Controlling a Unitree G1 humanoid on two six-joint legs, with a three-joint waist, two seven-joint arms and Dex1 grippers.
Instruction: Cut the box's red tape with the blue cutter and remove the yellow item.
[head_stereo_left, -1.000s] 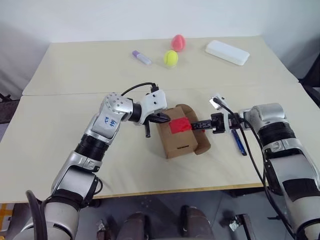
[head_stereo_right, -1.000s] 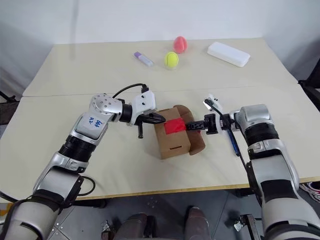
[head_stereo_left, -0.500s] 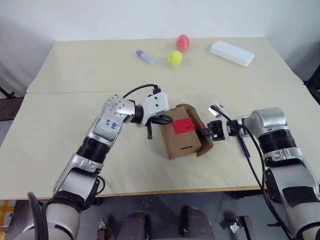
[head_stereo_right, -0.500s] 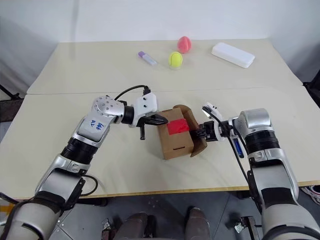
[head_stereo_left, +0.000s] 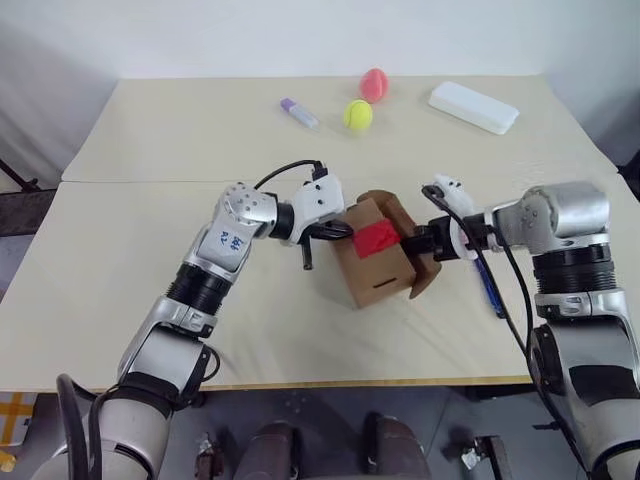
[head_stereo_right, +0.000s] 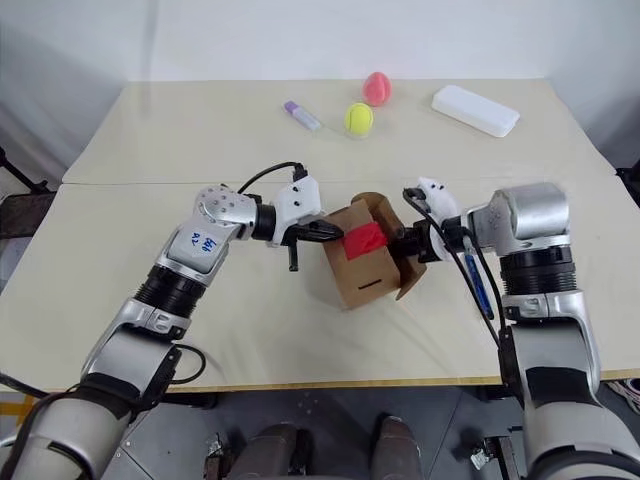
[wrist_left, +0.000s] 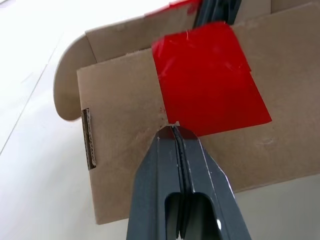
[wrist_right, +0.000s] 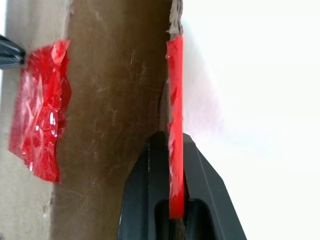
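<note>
Brown cardboard is what we see at the middle of the desk (head_stereo_left: 120, 300): the box (head_stereo_left: 378, 265) stands tilted there, between the 2 grippers, with the red tape (head_stereo_left: 380, 238) on one face. We find no readable print on the carton; the only writing is a blue handwritten mark on the left forearm, too small for us to read. The left gripper (head_stereo_left: 343, 231) is clenched with nothing between its fingers, its tips touching the box's face at the edge of the tape. The right gripper (head_stereo_left: 412, 241) is clamped on a flap edge of the box that carries a strip of the tape. The blue cutter (head_stereo_left: 487, 284) lies on the desk near its right edge, beside the right arm.
</note>
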